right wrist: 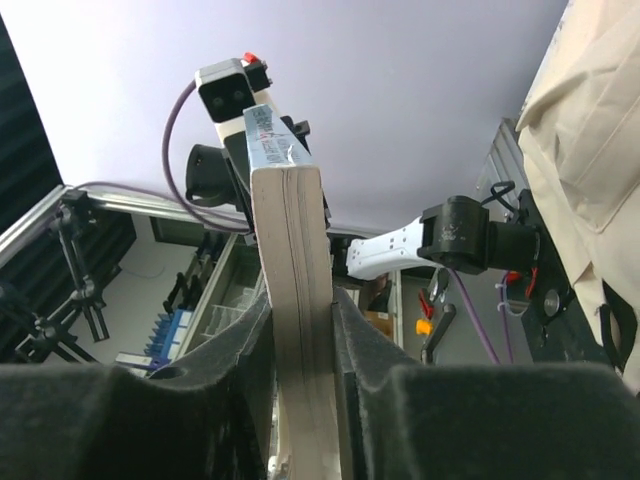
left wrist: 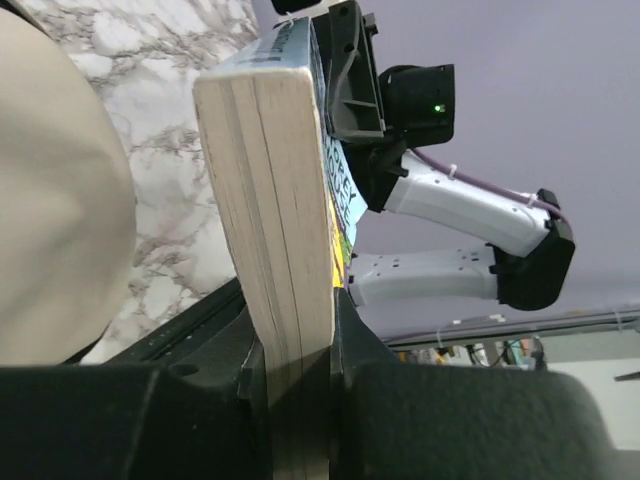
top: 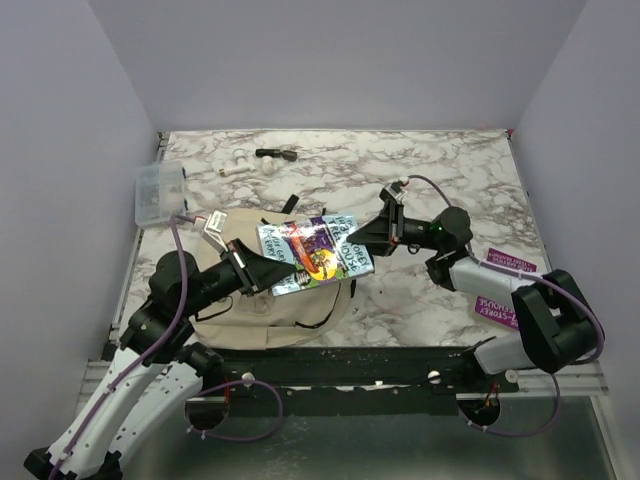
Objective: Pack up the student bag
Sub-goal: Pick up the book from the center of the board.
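Observation:
A colourful paperback book (top: 315,254) hangs in the air above the beige canvas backpack (top: 262,318), which lies at the near left of the table. My left gripper (top: 262,274) is shut on the book's left edge; its page block (left wrist: 275,240) shows between the jaws. My right gripper (top: 368,240) is opening on the book's right edge, whose pages (right wrist: 298,330) also show between the jaws. The backpack shows as beige cloth in the left wrist view (left wrist: 55,200) and the right wrist view (right wrist: 590,150).
A second purple book (top: 502,285) lies on the marble table (top: 440,180) at the right, under the right arm. A clear plastic box (top: 160,195) sits at the far left edge. Small white items and a black object (top: 277,154) lie at the back.

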